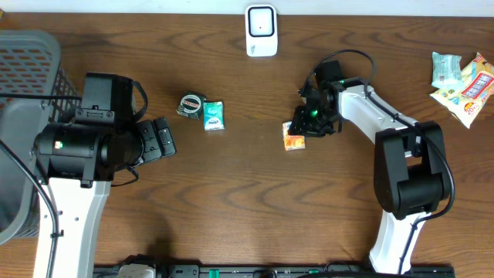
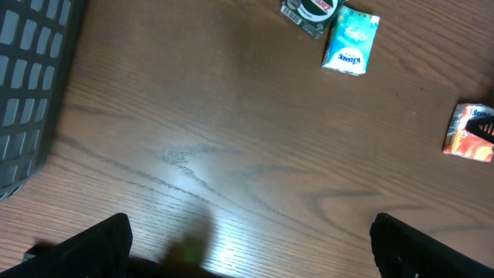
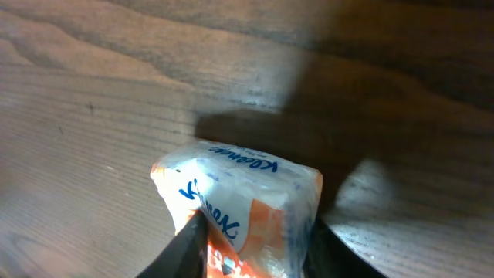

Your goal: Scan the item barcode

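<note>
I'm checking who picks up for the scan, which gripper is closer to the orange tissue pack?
Right. The right gripper is at the orange tissue pack, fingers on either side of it. The left gripper hangs open far off, beyond the green tissue pack.

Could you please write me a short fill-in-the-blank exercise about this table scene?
1. The right gripper grips the ____ Kleenex pack.
2. The left gripper stands ____, holding nothing.
3. The grey basket sits on the robot's ____ side.

Missing words: orange; open; left.
</note>
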### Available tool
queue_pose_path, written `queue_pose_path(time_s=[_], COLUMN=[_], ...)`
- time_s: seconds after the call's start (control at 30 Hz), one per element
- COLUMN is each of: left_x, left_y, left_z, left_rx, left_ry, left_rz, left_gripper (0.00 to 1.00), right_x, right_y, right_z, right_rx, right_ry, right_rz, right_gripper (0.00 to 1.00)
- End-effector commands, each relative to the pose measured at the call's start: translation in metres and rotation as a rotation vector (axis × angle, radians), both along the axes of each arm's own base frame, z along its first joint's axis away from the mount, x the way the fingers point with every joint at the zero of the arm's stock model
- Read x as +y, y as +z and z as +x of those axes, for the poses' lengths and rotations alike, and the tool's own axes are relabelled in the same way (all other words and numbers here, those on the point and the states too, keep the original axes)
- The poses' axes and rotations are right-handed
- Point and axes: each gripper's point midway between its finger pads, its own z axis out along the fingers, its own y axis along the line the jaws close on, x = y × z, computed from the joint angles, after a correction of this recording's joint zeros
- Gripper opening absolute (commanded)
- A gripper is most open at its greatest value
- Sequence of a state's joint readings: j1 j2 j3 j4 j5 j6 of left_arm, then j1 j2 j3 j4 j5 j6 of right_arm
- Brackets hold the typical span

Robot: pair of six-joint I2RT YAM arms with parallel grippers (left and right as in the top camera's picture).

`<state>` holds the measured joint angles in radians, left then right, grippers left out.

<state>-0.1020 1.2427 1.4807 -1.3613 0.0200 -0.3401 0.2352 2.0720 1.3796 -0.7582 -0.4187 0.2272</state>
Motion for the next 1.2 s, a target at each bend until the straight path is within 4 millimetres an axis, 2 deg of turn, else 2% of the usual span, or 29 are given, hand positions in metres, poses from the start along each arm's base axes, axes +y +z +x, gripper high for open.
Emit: queue_pose_path(time_s=[0.0, 0.07, 0.1, 0.27, 0.43, 0.6, 0.63, 0.67, 0.7, 0.73, 0.77, 0.93, 1.0, 1.17], left_x=[0.001, 0.001, 0.001, 0.001, 0.001, 0.001, 0.001, 0.001, 0.001, 0.001, 0.001, 0.001, 0.001, 0.001], left_y=[0.001, 0.001, 0.001, 0.001, 0.001, 0.001, 0.001, 0.001, 0.001, 0.001, 0.001, 0.001, 0.001, 0.001], left_z=[0.000, 0.000, 0.000, 0.000, 0.000, 0.000, 0.000, 0.000, 0.000, 0.000, 0.000, 0.000, 0.000, 0.000], left_rx=[-0.002, -0.002, -0.002, -0.002, -0.002, -0.002, -0.002, -0.002, -0.002, -0.002, -0.002, -0.002, -0.002, -0.002], left_ry=[0.003, 0.003, 0.003, 0.003, 0.003, 0.003, 0.003, 0.003, 0.003, 0.003, 0.003, 0.003, 0.003, 0.003], left_rz=[0.002, 0.002, 0.002, 0.002, 0.002, 0.002, 0.002, 0.002, 0.002, 0.002, 0.002, 0.002, 0.002, 0.002], left_gripper=[0.98, 0.98, 0.98, 0.98, 0.98, 0.98, 0.98, 0.98, 0.98, 0.97, 0.97, 0.98, 0.98, 0.98], right_x=[-0.004, -0.006, -0.007, -0.007, -0.013, -0.001, 0.009, 0.011, 0.020, 0.022, 0.025, 0.014, 0.010, -0.001], right_y=[-0.018, -0.022, -0.023, -0.018, 0.001, 0.023, 0.036, 0.041, 0.062, 0.069, 0.091, 0.144, 0.154, 0.160], right_z=[-0.010, -0.014, -0.016, -0.012, -0.001, 0.001, 0.003, 0.004, 0.008, 0.009, 0.013, 0.022, 0.024, 0.039], right_rx=[0.022, 0.029, 0.035, 0.040, 0.037, -0.068, -0.108, -0.120, -0.179, -0.198, -0.262, -0.408, -0.438, -0.405], right_ry=[-0.006, -0.002, -0.003, -0.019, -0.058, 0.111, 0.153, 0.161, 0.196, 0.206, 0.236, 0.278, 0.292, 0.236], right_rz=[-0.026, -0.028, -0.031, 0.010, 0.121, 0.300, 0.408, 0.441, 0.584, 0.628, 0.763, 1.047, 1.100, 1.100], right_gripper=[0.25, 0.07, 0.02, 0.01, 0.01, 0.01, 0.01, 0.01, 0.01, 0.01, 0.01, 0.01, 0.01, 0.01])
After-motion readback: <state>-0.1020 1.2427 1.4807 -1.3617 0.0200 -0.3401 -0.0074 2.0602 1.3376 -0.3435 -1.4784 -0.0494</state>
